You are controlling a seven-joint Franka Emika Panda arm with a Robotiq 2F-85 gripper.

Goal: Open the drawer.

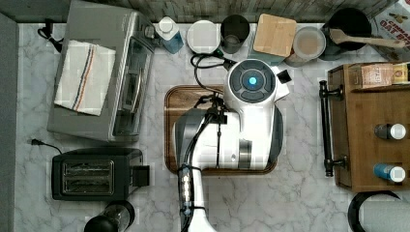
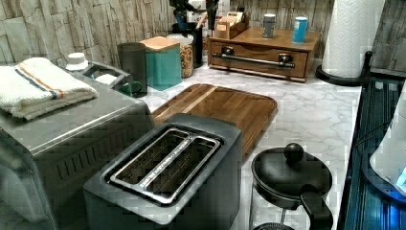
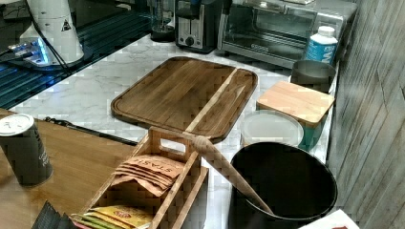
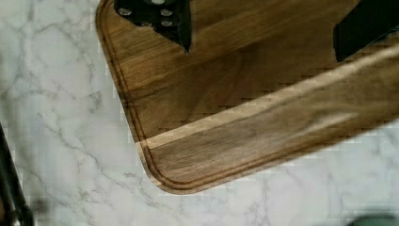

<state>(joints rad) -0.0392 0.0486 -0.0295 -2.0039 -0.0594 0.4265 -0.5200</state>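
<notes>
A white marble desk (image 1: 300, 193) runs under a stone-patterned back wall, crowded with kitchen gear. In the top view the white robot arm (image 1: 241, 125) hangs over a dark wooden cutting board (image 1: 181, 99) in the middle. At the top view's left stand a toaster oven (image 1: 121, 72) with a folded towel (image 1: 84, 77) on it and a black toaster (image 1: 92, 174). At the top view's right sits the drawer (image 1: 341, 130), shut, its black bar handle (image 1: 326, 128) facing the board.

In the left view the drawer (image 2: 261, 60) sits at the far end of the desk, closed flush in its wooden box, two small bottles standing on top; a paper towel roll (image 2: 352, 33) rises just to its right.

In the right view the cutting board (image 3: 186, 95) lies bare, a tea-bag caddy (image 3: 153, 186) near the camera.

In the wrist view the gripper (image 4: 263, 28) hovers above a corner of the board, its two dark fingers (image 4: 164, 16) spread wide with nothing between them.
</notes>
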